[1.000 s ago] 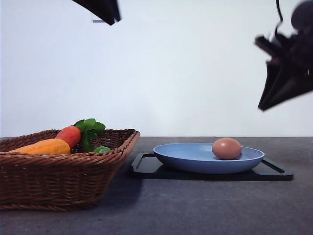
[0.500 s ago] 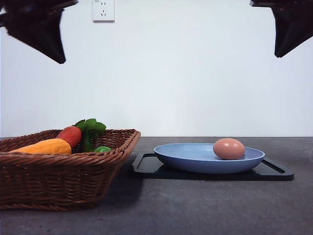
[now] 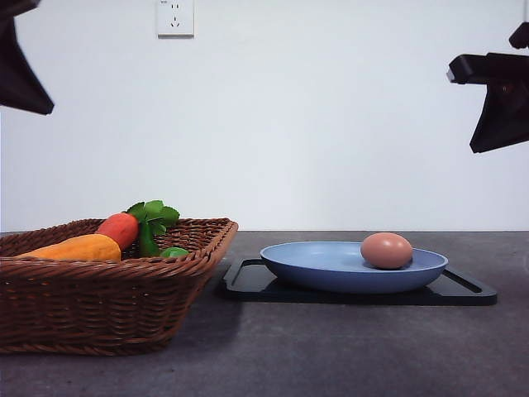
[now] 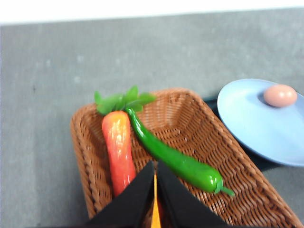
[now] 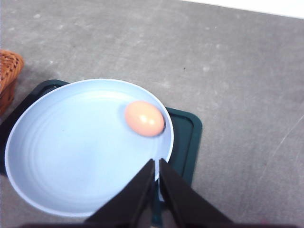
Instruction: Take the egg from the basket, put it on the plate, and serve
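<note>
Front view: egg [image 3: 386, 251] lying in the plate [image 3: 353, 266], toward its 3 o'clock rim.
Plate is sitting on a black tray [image 3: 248, 279] at 3 o'clock of the basket [image 3: 107, 285], probably so both can be carried for serving. Basket is holding a carrot [image 4: 118, 152], a green pepper [image 4: 175, 160] and an orange vegetable [image 3: 70, 248]. Left gripper [image 4: 155, 190] is hanging over the basket, right gripper [image 5: 156, 186] over the plate's rim; both have fingers pressed together, empty. Transfer looks done.
</note>
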{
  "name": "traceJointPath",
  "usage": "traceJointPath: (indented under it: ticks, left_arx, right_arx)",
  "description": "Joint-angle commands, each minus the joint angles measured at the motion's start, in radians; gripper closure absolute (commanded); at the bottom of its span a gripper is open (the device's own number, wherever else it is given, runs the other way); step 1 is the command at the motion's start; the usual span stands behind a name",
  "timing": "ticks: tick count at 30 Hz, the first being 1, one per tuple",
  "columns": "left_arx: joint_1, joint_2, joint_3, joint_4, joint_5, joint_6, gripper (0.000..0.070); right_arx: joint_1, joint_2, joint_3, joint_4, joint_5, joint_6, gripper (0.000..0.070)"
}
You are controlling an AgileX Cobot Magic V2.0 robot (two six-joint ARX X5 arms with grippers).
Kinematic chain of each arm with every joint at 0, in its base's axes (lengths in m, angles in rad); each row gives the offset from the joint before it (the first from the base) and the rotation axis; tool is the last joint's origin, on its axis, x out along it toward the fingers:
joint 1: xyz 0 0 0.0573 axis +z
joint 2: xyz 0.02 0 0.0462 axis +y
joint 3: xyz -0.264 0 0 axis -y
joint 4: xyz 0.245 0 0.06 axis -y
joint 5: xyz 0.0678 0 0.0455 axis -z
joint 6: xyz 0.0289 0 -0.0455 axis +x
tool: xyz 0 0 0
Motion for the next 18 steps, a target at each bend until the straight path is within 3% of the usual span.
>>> traceJointPath:
  ticks: [1,13,18]
  left_arx:
    - [-0.005,0.008,0.011,0.006,0.001,-0.014,0.0700]
    - [-0.006,0.006,0.010,0.041,0.002,-0.014,0.0700]
    - [-0.010,-0.139,0.008,-0.062,0.001,0.002,0.0700]
  right_arx:
    - [0.006,0.004,0.005,0.019,0.001,0.027,0.0700]
    - [0.006,0.004,0.005,0.019,0.002,0.027,0.0700]
    - [0.006,0.003,0.005,0.019,0.002,0.027,0.0700]
